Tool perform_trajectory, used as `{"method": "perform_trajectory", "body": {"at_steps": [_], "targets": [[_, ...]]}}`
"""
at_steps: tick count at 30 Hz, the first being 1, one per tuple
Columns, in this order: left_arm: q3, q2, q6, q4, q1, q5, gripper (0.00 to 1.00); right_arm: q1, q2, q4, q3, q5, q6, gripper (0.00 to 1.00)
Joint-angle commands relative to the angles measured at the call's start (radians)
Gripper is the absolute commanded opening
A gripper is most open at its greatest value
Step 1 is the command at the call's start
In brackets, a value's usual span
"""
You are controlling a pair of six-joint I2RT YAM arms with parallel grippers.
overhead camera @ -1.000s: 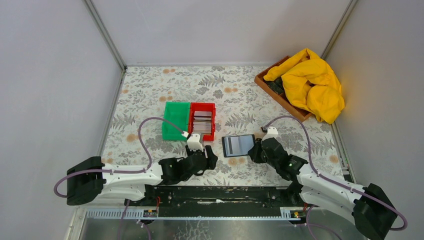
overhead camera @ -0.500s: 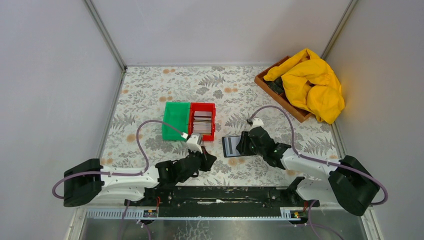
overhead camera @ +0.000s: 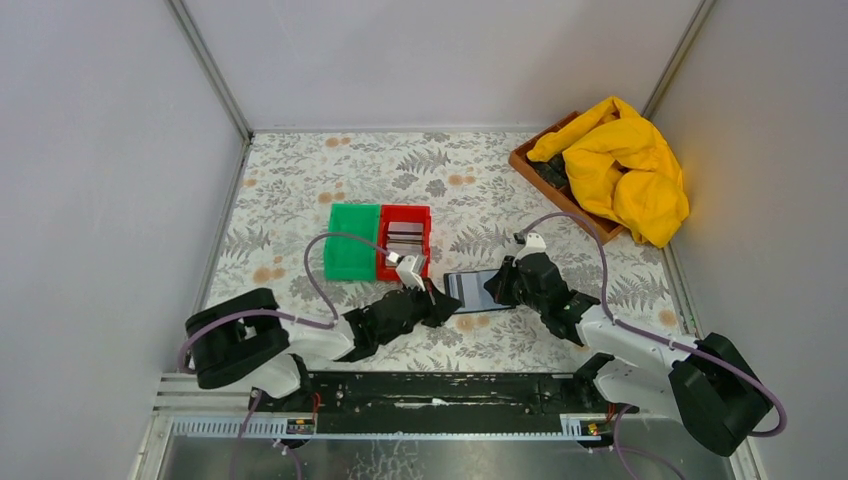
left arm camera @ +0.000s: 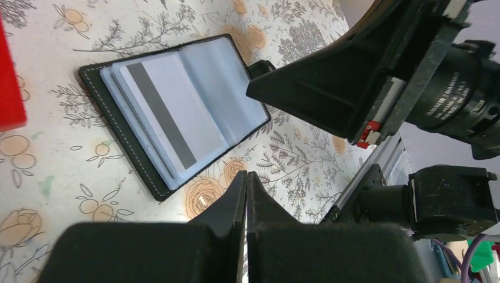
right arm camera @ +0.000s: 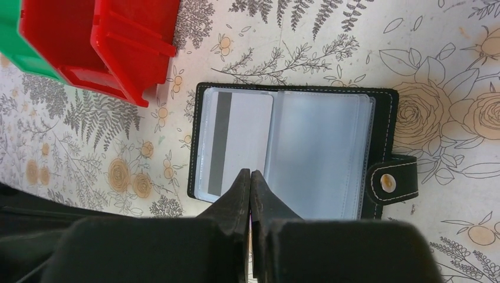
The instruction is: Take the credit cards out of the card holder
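Observation:
The black card holder (right arm camera: 386,127) lies open and flat on the flowered table, also seen from above (overhead camera: 468,288). One grey-white credit card (right arm camera: 242,138) with a dark stripe sits in its left sleeve (left arm camera: 162,112); the right sleeve looks bare. More cards (overhead camera: 404,240) lie in the red bin (overhead camera: 424,250). My right gripper (right arm camera: 251,172) is shut with nothing in it, its tips over the holder's near edge at the fold. My left gripper (left arm camera: 246,174) is shut and empty too, just off the holder's corner, apart from it.
A green bin (overhead camera: 350,242) stands against the red bin's left side, behind the holder and well to its left. At the back right a wooden tray (overhead camera: 540,178) holds a yellow cloth (overhead camera: 622,165). The two grippers are close together over the holder, the right one (left arm camera: 354,76) in the upper right of the left wrist view.
The left arm has swung right, up to the holder, and its gripper has shut. The right gripper has come over the holder and shut. The holder has not moved.

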Motion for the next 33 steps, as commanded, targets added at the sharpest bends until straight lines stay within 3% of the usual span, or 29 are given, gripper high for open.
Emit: {"method": "perform_trajectory", "body": {"at_steps": [1, 7, 20, 33], "targets": [[-0.004, 0.098, -0.051, 0.243, 0.009, 0.046, 0.0, -0.009, -0.033, 0.041, -0.006, -0.016, -0.031, 0.0], [0.021, 0.246, -0.127, 0.333, 0.008, 0.061, 0.0, -0.013, -0.039, 0.075, -0.026, -0.029, -0.044, 0.0], [0.071, 0.249, -0.117, 0.064, 0.008, -0.095, 0.0, -0.017, 0.089, 0.184, -0.039, -0.129, -0.056, 0.0], [0.078, 0.321, -0.125, 0.046, 0.009, -0.107, 0.0, -0.02, 0.107, 0.167, -0.034, -0.102, -0.062, 0.0]]}}
